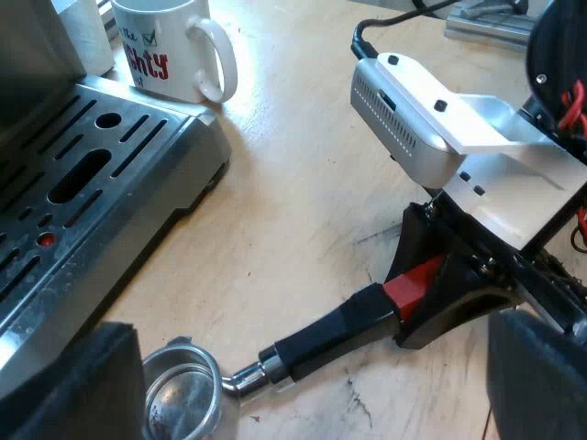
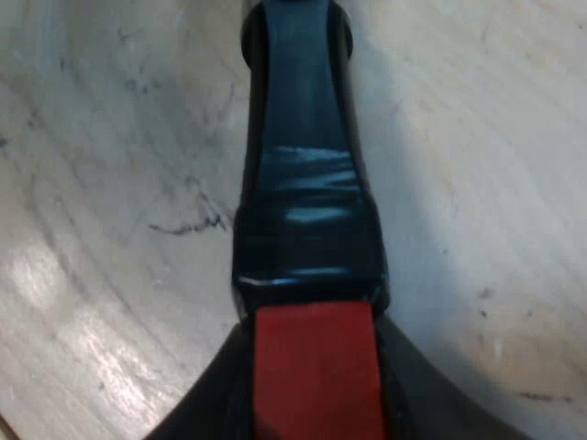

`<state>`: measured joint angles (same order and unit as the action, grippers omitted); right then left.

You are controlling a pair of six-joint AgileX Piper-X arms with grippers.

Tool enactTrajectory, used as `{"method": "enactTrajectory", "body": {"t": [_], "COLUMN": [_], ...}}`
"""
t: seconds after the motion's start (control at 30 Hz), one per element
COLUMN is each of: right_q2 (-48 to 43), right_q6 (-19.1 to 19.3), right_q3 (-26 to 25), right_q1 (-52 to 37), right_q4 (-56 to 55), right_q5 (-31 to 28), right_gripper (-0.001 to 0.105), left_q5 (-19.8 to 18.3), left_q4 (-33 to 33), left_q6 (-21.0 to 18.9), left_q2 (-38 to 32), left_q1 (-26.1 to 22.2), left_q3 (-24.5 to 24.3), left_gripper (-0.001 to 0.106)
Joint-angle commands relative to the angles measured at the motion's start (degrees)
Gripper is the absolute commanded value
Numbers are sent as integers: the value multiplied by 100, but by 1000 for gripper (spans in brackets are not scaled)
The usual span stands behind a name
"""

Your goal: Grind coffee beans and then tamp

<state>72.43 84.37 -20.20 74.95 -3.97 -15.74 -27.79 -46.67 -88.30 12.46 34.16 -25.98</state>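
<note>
The metal holder lies low over the wooden table; I cannot tell whether it touches. Its round basket (image 1: pixel 183 396) looks bare inside, and it is near one of my left fingers (image 1: pixel 87 385). Its dark handle (image 1: pixel 330 335) runs from the basket to the red end (image 1: pixel 415 282). My right gripper (image 1: pixel 440 293) is closed around that red end. In the right wrist view the red end (image 2: pixel 314 367) sits between my right gripper's (image 2: pixel 312 403) fingers, with the dark handle (image 2: pixel 303 165) reaching away over the table. My left gripper (image 1: pixel 316 376) hangs open above the handle, holding nothing.
The espresso machine's slotted metal drip tray (image 1: pixel 92 183) is close by the holder's basket. A white mug (image 1: pixel 170 46) with red lettering stands on the table at the tray's far corner. Bare wooden table (image 1: pixel 303 183) lies between tray and right arm.
</note>
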Motion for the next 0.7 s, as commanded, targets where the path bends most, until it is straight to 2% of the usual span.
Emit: {"method": "enactTrajectory", "body": {"t": [0.03,0.13,0.2,0.3,0.6,0.7], "right_q2": [-57,-57,-57,-57,-57,-57], "right_q6": [30,30,30,30,30,30], "right_q3": [-81,-81,-81,-85,-218,-325], "right_q1": [-14,-14,-14,-14,-14,-14], "right_q4": [137,11,-206,-277,-297,-627], "right_q5": [-66,-66,-66,-77,-155,-155], "right_gripper": [0,14,31,48,50,50], "left_q5": [-34,-34,-34,-34,-34,-34], "left_q4": [-21,-21,-21,-21,-225,-225], "left_q6": [-17,-17,-17,-17,-17,-17], "left_q2": [-42,-42,-42,-42,-42,-42], "left_q1": [18,18,18,18,18,18], "left_q3": [-24,-24,-24,-24,-24,-24], "left_gripper": [76,76,76,76,76,76]}}
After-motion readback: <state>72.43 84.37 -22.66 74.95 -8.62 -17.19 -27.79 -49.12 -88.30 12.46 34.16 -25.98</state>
